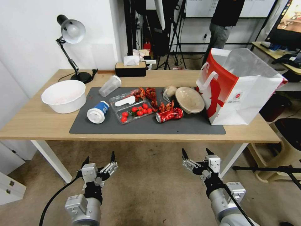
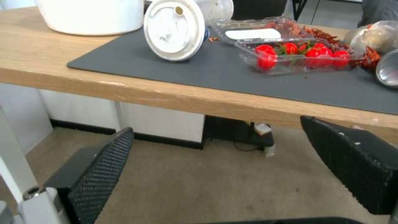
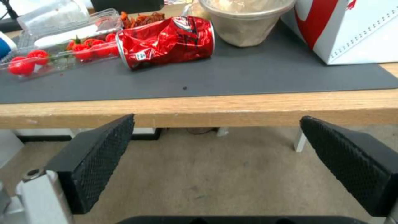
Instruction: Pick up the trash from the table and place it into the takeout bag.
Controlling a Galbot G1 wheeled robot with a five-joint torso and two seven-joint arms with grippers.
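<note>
Head view: bag point(image 1: 247, 94) beyond right tool point(image 1: 197, 154).

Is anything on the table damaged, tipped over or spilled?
Yes. A red can lies crushed on its side on the grey mat. A blue cup and a clear cup also lie tipped over. Red shell scraps are scattered behind the tomato tray.

Takeout bag point(image 1: 247, 94) right of can point(image 1: 169, 115), on table point(image 1: 37, 122)

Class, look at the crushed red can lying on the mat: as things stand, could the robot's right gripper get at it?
Probably yes. The right gripper hangs open below the table edge, and the crushed red can lies on its side near the mat's front, with bare mat before it. The gripper must rise first.
</note>
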